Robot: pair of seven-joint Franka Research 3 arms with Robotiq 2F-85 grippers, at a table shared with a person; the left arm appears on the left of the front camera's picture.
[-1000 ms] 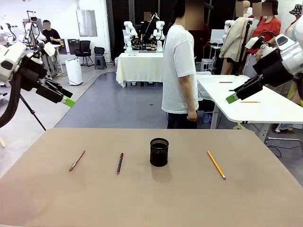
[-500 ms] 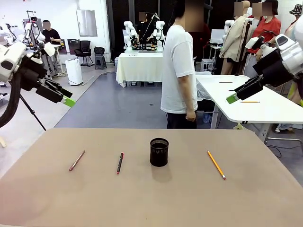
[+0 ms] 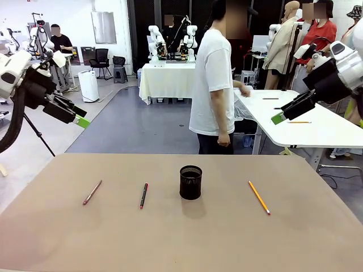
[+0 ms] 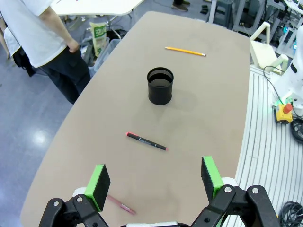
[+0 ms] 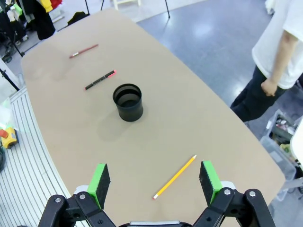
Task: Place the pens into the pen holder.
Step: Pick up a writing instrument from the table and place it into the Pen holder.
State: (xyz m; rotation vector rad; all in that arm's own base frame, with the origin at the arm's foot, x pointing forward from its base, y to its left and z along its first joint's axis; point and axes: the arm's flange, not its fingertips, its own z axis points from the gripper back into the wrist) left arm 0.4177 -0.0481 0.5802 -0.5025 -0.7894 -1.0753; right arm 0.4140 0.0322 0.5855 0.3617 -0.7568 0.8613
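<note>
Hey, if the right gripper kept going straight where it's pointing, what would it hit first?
Likely the table, at or near the holder, which lies roughly ahead of the open right gripper, beyond the pencil. Depth is unclear, so contact with the holder itself isn't certain.

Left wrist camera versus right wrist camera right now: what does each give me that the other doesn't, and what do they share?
The left wrist view adds the left gripper, open above the table, with the brownish-pink pen partly hidden beside one finger. The right wrist view adds the right gripper, open above the yellow pencil, and shows the brownish-pink pen whole at the far end. Both share the pen holder, upright and empty, the dark pen with red tip, the yellow pencil lying flat, and the person in a white shirt beside the table.
</note>
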